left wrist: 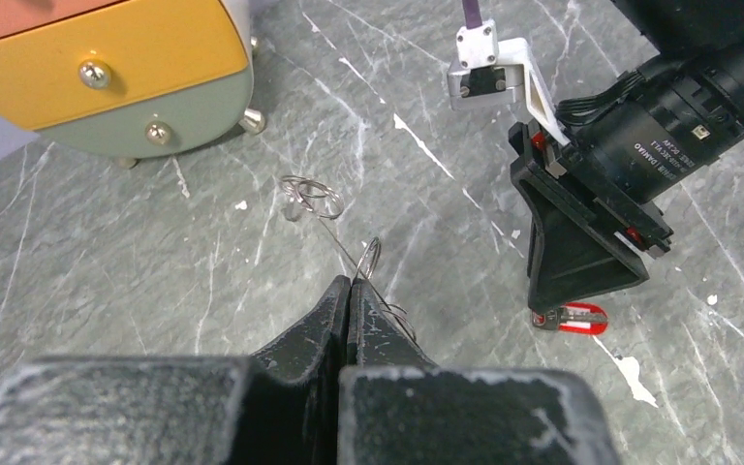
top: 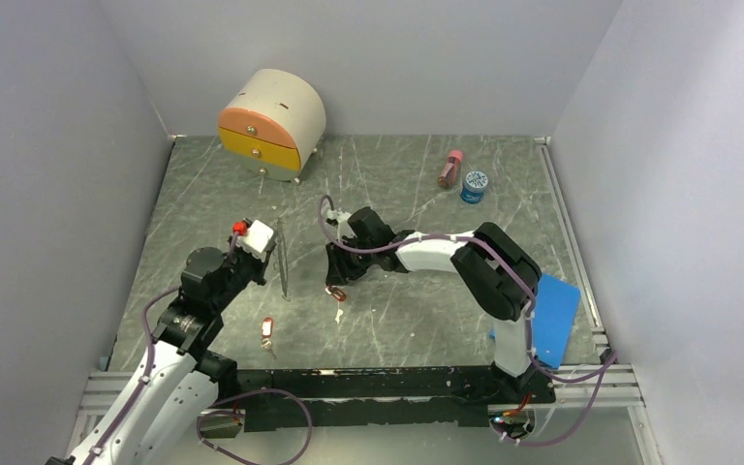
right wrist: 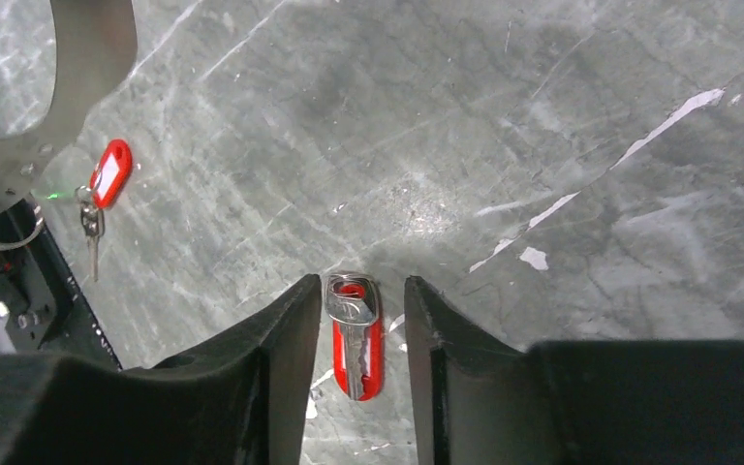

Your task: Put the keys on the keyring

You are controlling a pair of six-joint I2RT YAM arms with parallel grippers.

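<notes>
Overhead, the keyring (top: 282, 260) stands upright between the table (top: 397, 174) centre and its left edge; left wrist shows the left gripper (left wrist: 350, 283) clamped on its wire; right wrist shows the right gripper (right wrist: 361, 286) parted astride a flat-lying key (right wrist: 354, 339), which could skid free when pinched.

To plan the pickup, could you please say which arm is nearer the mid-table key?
Right: the right fingers straddle the key. The left fingers sit apart from it, pinching the wire ring.
</notes>
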